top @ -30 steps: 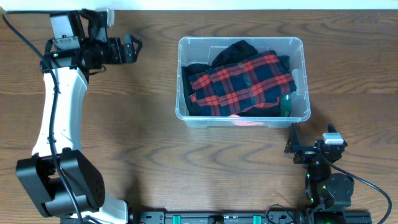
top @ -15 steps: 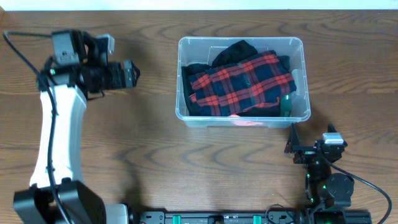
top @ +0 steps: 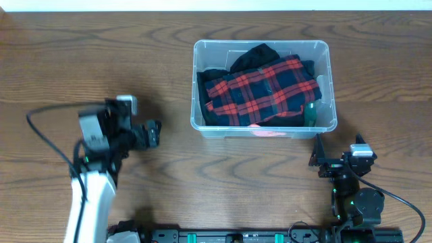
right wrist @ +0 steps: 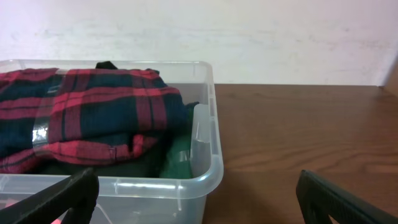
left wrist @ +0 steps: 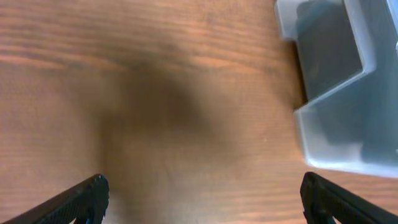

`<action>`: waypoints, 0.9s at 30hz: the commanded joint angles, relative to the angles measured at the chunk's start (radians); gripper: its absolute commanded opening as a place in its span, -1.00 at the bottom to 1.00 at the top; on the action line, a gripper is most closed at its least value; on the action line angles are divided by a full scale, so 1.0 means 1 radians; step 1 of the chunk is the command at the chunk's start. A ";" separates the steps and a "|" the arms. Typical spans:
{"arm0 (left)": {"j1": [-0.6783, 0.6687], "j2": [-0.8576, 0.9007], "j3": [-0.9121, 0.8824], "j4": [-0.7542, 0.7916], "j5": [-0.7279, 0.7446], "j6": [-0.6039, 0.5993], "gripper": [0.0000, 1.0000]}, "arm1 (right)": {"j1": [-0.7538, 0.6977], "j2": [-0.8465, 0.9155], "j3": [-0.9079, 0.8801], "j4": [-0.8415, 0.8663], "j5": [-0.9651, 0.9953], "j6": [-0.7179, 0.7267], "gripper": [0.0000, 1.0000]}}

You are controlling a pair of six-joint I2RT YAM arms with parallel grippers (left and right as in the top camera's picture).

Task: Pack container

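Container: the clear plastic container [top: 195,88] stands on the wooden worktop [top: 169,189], at about 1 o'clock from the middle of the overhead view. Its long sides run from 9 to 3 o'clock.

Contents: a red and navy plaid cloth [top: 260,91] lies on top and covers most of the inside. A black garment [top: 253,57] shows beneath it and bulges out at the 12 o'clock side. A green item [top: 310,111] sits in the 4 o'clock corner, against the wall; what it is cannot be told. A pink-red patch [top: 260,129] shows through the 6 o'clock wall, also too unclear to name.

Left hand: the left hand [top: 155,133] is at 8 o'clock from the container, well apart from it, and points toward 12 o'clock. Its jaws are spread wide with nothing between them. Its own view, which is blurred, shows bare wood between the 2 fingers [left wrist: 87,196], with a corner of the container [left wrist: 348,124] at 2 o'clock.

Right hand: the right hand [top: 316,152] is at 5 o'clock from the container, near that corner but not touching it, and points toward 12 o'clock. Its jaws are fully spread and empty. In its own view the container [right wrist: 124,190] fills the 9 o'clock half, with the plaid cloth [right wrist: 93,106] heaped above the rim and the green item [right wrist: 179,158] against the wall.
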 commanded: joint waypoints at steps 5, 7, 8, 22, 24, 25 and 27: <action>0.002 -0.174 -0.291 0.263 -0.005 -0.001 0.96 | -0.010 -0.006 -0.002 -0.003 -0.007 -0.019 0.98; 0.002 -0.216 -0.360 0.329 -0.005 -0.001 0.96 | -0.010 -0.006 -0.002 -0.003 -0.007 -0.019 0.98; 0.002 -0.233 -0.390 0.350 -0.005 -0.002 0.96 | -0.010 -0.006 -0.002 -0.004 -0.007 -0.019 0.99; 0.002 -0.370 -0.562 0.414 -0.005 -0.001 0.96 | -0.010 -0.006 -0.002 -0.003 -0.007 -0.019 0.99; 0.001 -0.390 -0.570 0.409 -0.010 -0.001 0.96 | -0.010 -0.006 -0.002 -0.003 -0.007 -0.019 0.98; -0.001 -0.399 -0.570 0.408 -0.013 -0.001 0.96 | -0.010 -0.006 -0.002 -0.004 -0.007 -0.019 0.98; -0.007 -0.418 -0.570 0.407 -0.018 -0.001 0.96 | -0.010 -0.006 -0.002 -0.004 -0.007 -0.019 0.99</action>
